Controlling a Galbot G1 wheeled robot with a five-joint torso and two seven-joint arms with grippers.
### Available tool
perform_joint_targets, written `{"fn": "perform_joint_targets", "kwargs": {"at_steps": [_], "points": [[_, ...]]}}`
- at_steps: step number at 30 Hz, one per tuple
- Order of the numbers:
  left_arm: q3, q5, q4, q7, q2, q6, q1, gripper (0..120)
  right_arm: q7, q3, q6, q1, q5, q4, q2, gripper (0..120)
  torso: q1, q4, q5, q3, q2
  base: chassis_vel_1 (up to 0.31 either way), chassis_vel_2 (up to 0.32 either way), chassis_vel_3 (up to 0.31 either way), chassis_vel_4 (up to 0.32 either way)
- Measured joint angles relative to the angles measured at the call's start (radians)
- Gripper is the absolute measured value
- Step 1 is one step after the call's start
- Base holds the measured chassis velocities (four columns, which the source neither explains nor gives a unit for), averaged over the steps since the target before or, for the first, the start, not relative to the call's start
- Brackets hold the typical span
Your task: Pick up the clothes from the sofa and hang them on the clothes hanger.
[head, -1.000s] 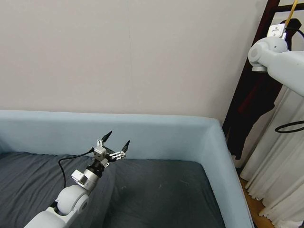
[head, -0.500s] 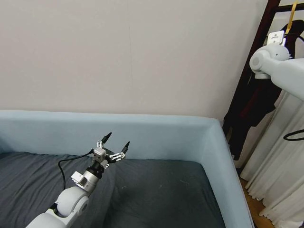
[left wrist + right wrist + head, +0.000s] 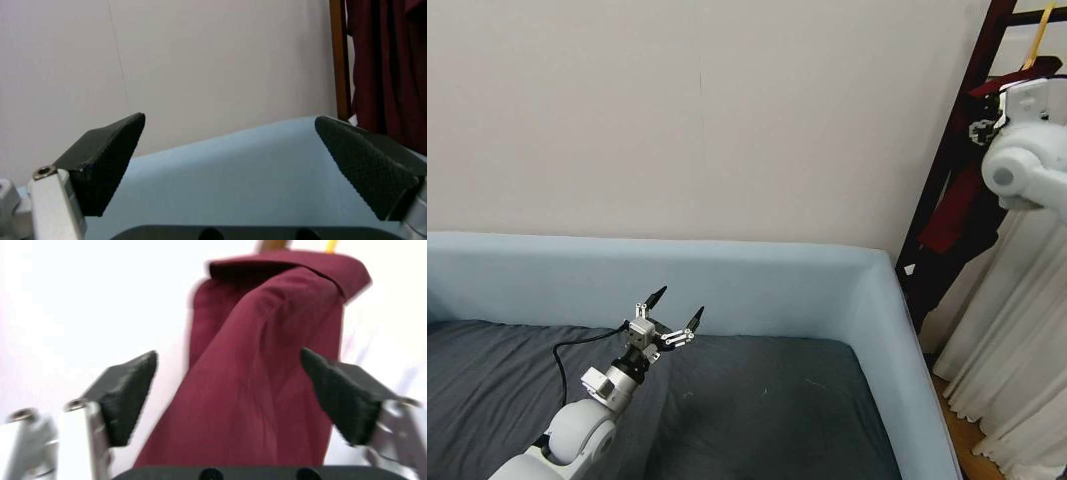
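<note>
Right wrist view: maroon garment on yellow hanger on rack, hanging btwn fingers of right gripper, spread wide, nothing clamped. Left gripper likewise released, empty, above sofa seat.

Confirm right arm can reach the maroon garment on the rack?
Probably yes: the right gripper is open and faces the maroon garment hanging on the rack, with nothing between them. The left gripper hovers open over the sofa.

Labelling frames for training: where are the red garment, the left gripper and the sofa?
red garment (image 3: 257,390), right wrist view, hanging fold.
left gripper (image 3: 682,301), head view, between fingertips.
sofa (image 3: 757,285), head view, backrest.
</note>
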Motion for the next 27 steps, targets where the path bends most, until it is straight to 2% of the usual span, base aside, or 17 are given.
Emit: {"fn": "perform_joint_targets", "kwargs": {"at_steps": [4,5,6,7,8,10,11,12,15,16,17,18,22,23,24,26,27], "points": [[-0.003,0.004,0.012,-0.002,-0.015,-0.003,0.027,100,-0.098,-0.140,0.060,0.129,-0.099,0.234,0.202,100,0.000,-0.0007,-0.0003,0.000,0.000,0.000,0.000,0.000,0.000],[-0.003,0.004,0.012,-0.002,-0.015,-0.003,0.027,100,-0.098,-0.140,0.060,0.129,-0.099,0.234,0.202,100,0.000,-0.0007,-0.0003,0.000,0.000,0.000,0.000,0.000,0.000],[-0.004,0.004,0.019,-0.003,-0.024,-0.003,0.036,100,-0.098,-0.174,0.055,0.163,-0.118,0.302,0.262,100,0.000,-0.0002,-0.0007,0.000,0.000,0.000,0.000,0.000,0.000],[-0.004,0.004,0.019,-0.003,-0.024,-0.003,0.036,100,-0.098,-0.174,0.055,0.163,-0.118,0.302,0.262,100,0.000,-0.0002,-0.0007,0.000,0.000,0.000,0.000,0.000,0.000],[-0.004,0.005,0.027,-0.003,-0.034,-0.006,0.042,100,-0.093,-0.231,0.046,0.213,-0.136,0.361,0.321,100,0.000,0.0007,-0.0009,0.000,0.000,0.000,0.000,0.000,0.000],[-0.005,0.007,0.043,-0.004,-0.053,-0.011,0.050,100,-0.089,-0.337,0.026,0.296,-0.183,0.459,0.449,100,0.000,-0.0002,0.0001,0.000,0.000,0.000,0.000,0.000,0.000],[-0.005,0.009,0.047,-0.005,-0.064,-0.013,0.053,100,-0.090,-0.372,0.021,0.318,-0.211,0.506,0.510,100,0.000,-0.0005,0.0002,0.000,0.000,0.000,0.000,0.000,0.000],[-0.005,0.009,0.047,-0.005,-0.064,-0.013,0.053,100,-0.090,-0.372,0.021,0.318,-0.211,0.506,0.510,100,0.000,-0.0005,0.0002,0.000,0.000,0.000,0.000,0.000,0.000],[-0.011,0.012,0.046,-0.006,-0.098,-0.013,0.066,100,-0.131,-0.467,0.009,0.373,-0.294,0.614,0.694,100,0.000,-0.0006,-0.0008,0.000,0.000,0.000,0.000,0.000,0.000],[-0.016,0.012,0.038,-0.007,-0.109,-0.011,0.075,100,-0.144,-0.519,0.006,0.402,-0.327,0.631,0.755,100,0.000,-0.0002,-0.0006,0.000,0.000,0.000,0.000,0.000,0.000],[-0.016,0.012,0.038,-0.007,-0.109,-0.011,0.075,100,-0.144,-0.519,0.006,0.402,-0.327,0.631,0.755,100,0.000,-0.0002,-0.0006,0.000,0.000,0.000,0.000,0.000,0.000],[-0.020,0.012,0.034,-0.008,-0.116,-0.010,0.081,100,-0.151,-0.557,0.005,0.426,-0.352,0.639,0.799,100,0.000,-0.0003,-0.0004,0.000,0.000,0.000,0.000,0.000,0.000],[-0.072,0.017,-0.025,-0.037,-0.180,0.021,0.149,100,-0.211,-0.781,0.010,0.582,-0.558,0.618,1.050,100,0.000,-0.0004,-0.0007,0.000,0.000,0.000,0.000,0.000,0.000],[-0.072,0.017,-0.025,-0.037,-0.180,0.021,0.149,100,-0.211,-0.781,0.010,0.582,-0.558,0.618,1.050,100,0.000,-0.0004,-0.0007,0.000,0.000,0.000,0.000,0.000,0.000],[-0.087,0.017,-0.038,-0.041,-0.196,0.026,0.164,100,-0.223,-0.815,0.017,0.613,-0.600,0.600,1.095,100,0.000,0.0002,-0.0005,0.000,0.000,0.000,0.000,0.000,0.000],[-0.122,0.017,-0.072,-0.049,-0.238,0.039,0.200,100,-0.259,-0.898,0.061,0.672,-0.708,0.536,1.202,100,0.000,0.0002,-0.0006,0.000,0.000,0.000,0.000,0.000,0.000],[-0.143,0.016,-0.096,-0.055,-0.271,0.051,0.227,100,-0.308,-0.957,0.119,0.706,-0.779,0.475,1.278,100,0.000,0.0001,-0.0005,0.000,0.000,0.000,0.000,0.000,0.000]]}}
